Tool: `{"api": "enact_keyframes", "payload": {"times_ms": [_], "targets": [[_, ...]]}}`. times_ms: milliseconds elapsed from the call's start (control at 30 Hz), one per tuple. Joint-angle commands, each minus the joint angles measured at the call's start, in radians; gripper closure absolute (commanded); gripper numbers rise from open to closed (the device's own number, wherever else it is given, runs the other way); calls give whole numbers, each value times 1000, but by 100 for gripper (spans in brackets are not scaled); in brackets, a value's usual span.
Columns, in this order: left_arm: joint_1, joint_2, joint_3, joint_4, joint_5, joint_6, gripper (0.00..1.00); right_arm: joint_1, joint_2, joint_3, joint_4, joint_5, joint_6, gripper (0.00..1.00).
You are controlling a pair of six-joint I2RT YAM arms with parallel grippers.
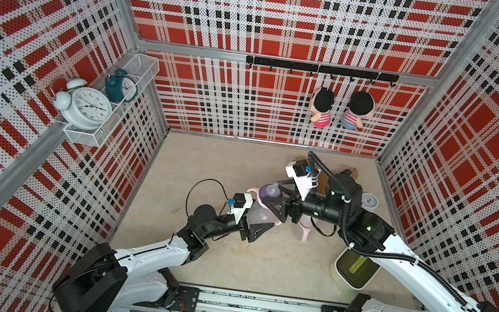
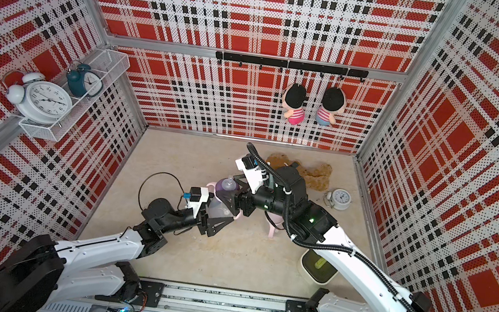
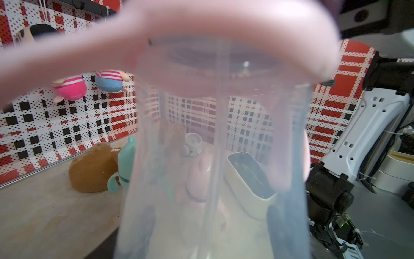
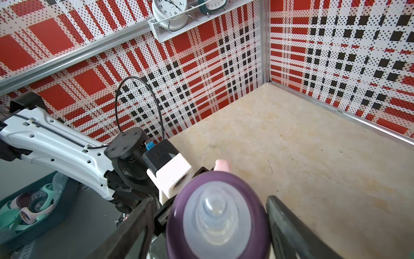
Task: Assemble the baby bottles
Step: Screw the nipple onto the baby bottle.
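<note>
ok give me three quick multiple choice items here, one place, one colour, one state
1. The plush dolls are: A on the table; B in the wire shelf; C hanging from the hook rail.
2. The teat collar is: A purple; B teal; C white.
3. The left end effector is: A open; B shut on the clear bottle; C out of view.
C, strings run to the hooks; A, the right wrist view shows purple; B, the bottle fills the left wrist view.
</note>
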Motion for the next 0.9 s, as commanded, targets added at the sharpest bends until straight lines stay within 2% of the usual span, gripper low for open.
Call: {"api": "enact_keyframes", "payload": {"times_ms": [0,467,600,867], "targets": [[-2,0,31,64,36,-17,100,-2,22,1,24,-36,-20,20],[-3,18,45,63,34,-19,100,-2,45,3,12,22,-24,24],[-4,20,44,63,29,-18,100,-2,49,7,-4,48,-27,14],[-5,30,42,63,30,-16,100,-2,40,-3,11,63,-23,17]]}}
